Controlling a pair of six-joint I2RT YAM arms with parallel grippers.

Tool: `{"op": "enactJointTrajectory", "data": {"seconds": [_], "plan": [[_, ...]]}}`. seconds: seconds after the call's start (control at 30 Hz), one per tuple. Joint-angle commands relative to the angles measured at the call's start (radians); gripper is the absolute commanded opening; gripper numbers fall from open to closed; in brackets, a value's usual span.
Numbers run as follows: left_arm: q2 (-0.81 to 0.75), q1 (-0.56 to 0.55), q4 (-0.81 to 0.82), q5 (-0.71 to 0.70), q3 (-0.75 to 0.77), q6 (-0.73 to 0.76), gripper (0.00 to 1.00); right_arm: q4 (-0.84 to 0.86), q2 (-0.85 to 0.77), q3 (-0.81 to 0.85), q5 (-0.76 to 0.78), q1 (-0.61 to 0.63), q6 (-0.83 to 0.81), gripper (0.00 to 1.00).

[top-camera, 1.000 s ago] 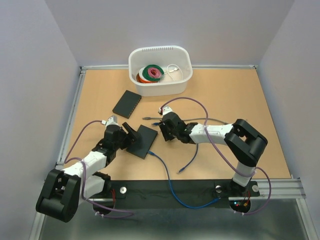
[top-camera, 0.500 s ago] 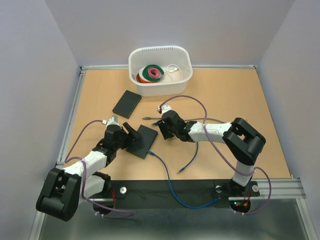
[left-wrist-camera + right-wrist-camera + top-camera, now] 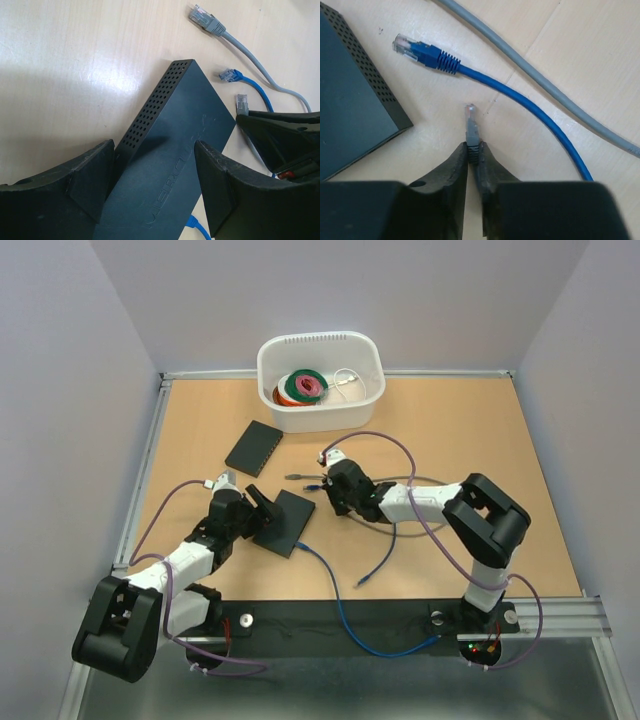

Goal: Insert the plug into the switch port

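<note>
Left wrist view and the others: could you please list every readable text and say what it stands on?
Embossed lettering on the dark flat switch box: too faint to read.
No text shows on the white plastic tub, the grey plug or the blue plug.

Blue cable [image 3: 432,56], grey cable [image 3: 540,82] beside switch [image 3: 350,100] (open tabletop [image 3: 480,430] beyond)

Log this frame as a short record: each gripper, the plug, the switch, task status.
left gripper: jaws astride the switch, apparently clamped on it
right gripper: shut on the held plug
held plug: near the switch's corner, apart from it
blue plug: lying loose beside the switch
status: insertion not yet done
</note>
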Motion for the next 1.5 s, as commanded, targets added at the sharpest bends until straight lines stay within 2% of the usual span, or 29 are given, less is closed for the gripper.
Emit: {"op": "enactJointTrajectory", "data": {"seconds": [0.0, 0.03, 0.17, 0.37, 0.53, 0.7, 0.8, 1.1, 1.23, 1.47], "plan": [[-0.016, -0.006, -0.029, -0.005, -0.016, 0.012, 0.76, 0.057, -0.084, -0.066, -0.115, -0.008, -0.019, 0.10], [-0.022, -0.005, -0.032, -0.007, -0.013, 0.015, 0.77, 0.064, -0.098, -0.076, -0.137, -0.008, -0.024, 0.06], [-0.076, -0.006, -0.082, -0.005, 0.024, 0.030, 0.76, 0.066, -0.171, -0.117, -0.206, -0.008, -0.033, 0.01], [-0.218, -0.006, -0.113, 0.025, 0.084, 0.049, 0.75, 0.066, -0.265, -0.156, -0.341, -0.008, -0.017, 0.00], [-0.338, -0.009, -0.015, 0.128, 0.064, 0.053, 0.75, 0.066, -0.317, -0.162, -0.458, -0.008, 0.013, 0.00], [-0.415, -0.017, 0.147, 0.275, 0.032, 0.043, 0.75, 0.066, -0.330, -0.117, -0.682, -0.008, 0.068, 0.00], [-0.456, -0.020, 0.186, 0.286, 0.032, 0.034, 0.74, 0.068, -0.339, -0.077, -0.790, -0.010, 0.097, 0.00], [-0.554, -0.020, 0.292, 0.386, -0.019, -0.017, 0.67, 0.072, -0.357, 0.007, -0.990, -0.030, 0.140, 0.01], [-0.600, -0.020, 0.347, 0.421, -0.054, -0.042, 0.65, 0.081, -0.346, 0.022, -1.062, -0.056, 0.154, 0.01], [-0.621, -0.022, 0.352, 0.435, -0.066, -0.048, 0.62, 0.178, -0.351, 0.010, -1.148, -0.111, 0.224, 0.01]]}}
